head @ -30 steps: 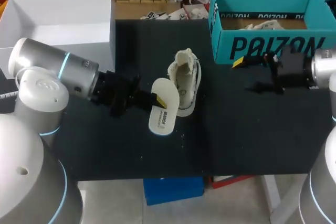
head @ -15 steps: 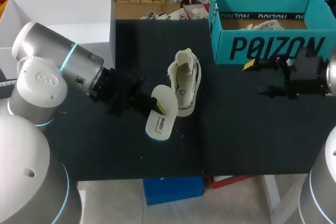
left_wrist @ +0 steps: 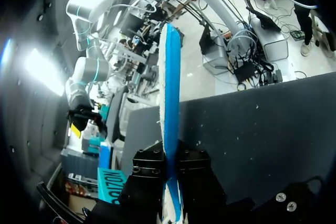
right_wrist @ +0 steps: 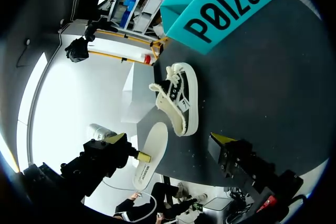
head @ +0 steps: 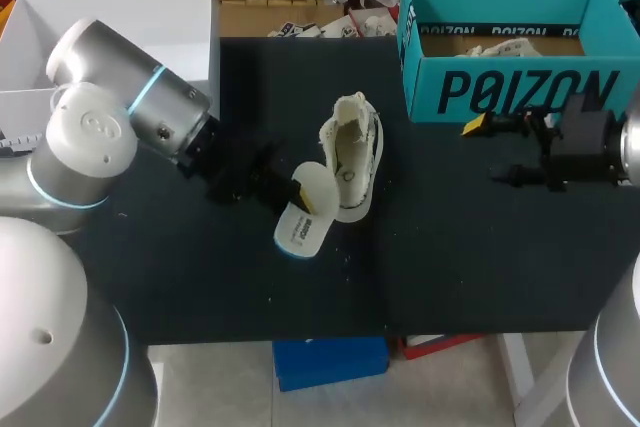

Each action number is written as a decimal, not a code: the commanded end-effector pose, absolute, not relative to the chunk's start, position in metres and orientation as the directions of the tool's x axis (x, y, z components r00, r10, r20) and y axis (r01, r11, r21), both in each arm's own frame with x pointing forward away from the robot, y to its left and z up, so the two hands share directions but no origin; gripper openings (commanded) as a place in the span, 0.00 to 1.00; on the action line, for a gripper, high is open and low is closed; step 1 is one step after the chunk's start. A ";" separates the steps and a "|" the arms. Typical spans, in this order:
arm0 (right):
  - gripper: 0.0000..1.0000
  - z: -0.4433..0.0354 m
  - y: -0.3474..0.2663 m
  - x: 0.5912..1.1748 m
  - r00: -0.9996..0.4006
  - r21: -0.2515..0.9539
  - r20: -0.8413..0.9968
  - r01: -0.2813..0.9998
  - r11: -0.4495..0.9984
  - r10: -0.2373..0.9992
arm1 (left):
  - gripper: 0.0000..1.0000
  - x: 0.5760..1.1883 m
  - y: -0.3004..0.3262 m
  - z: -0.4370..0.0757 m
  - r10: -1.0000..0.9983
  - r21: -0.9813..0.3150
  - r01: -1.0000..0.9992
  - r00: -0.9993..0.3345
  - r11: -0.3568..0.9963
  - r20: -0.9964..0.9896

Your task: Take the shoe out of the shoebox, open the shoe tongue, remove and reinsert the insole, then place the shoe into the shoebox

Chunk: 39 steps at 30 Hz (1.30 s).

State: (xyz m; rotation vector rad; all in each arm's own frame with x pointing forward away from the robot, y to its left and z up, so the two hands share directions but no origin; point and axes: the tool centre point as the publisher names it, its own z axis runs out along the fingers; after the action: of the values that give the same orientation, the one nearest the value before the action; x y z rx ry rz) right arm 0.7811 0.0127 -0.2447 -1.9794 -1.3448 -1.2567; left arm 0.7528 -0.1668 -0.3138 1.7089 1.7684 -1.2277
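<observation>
Tilting more steeply just beside the shoe (head: 352,152), the insole (head: 298,230) is being pinched by the left gripper (head: 300,197). The right gripper (head: 487,152) is waiting wide open, well apart from the shoe. With the insole out, reinsertion and return to the shoebox (head: 510,92) are remaining.

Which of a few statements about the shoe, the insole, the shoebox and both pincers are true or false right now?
The cream canvas shoe lies on the black table, outside the teal cardboard shoebox. True.
The left pincer is empty. False: it is shut on the white insole with a blue underside.
The right pincer grips the shoe. False: it is open, apart from it, before the shoebox.
The insole is outside the shoe. True.
</observation>
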 end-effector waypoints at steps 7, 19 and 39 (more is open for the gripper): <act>1.00 -0.244 0.013 0.781 0.118 0.129 0.859 0.892 -0.434 0.497 | 0.00 0.776 -0.187 -0.320 0.625 -0.341 0.923 -0.163 -0.176 -0.763; 1.00 -0.244 0.013 0.781 0.118 0.129 0.859 0.892 -0.434 0.497 | 0.00 0.787 -0.202 -0.331 0.636 -0.373 0.913 -0.189 -0.167 -0.748; 1.00 -0.244 0.013 0.781 0.118 0.129 0.859 0.892 -0.434 0.497 | 0.00 0.816 -0.207 -0.350 0.642 -0.388 0.912 -0.218 -0.134 -0.735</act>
State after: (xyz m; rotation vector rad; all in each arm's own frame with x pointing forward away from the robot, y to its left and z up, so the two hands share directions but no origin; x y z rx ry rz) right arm 0.7810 0.0126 -0.2444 -1.9797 -1.3448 -1.2559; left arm 0.8095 -0.2030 -0.3456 1.7383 1.8425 -1.2708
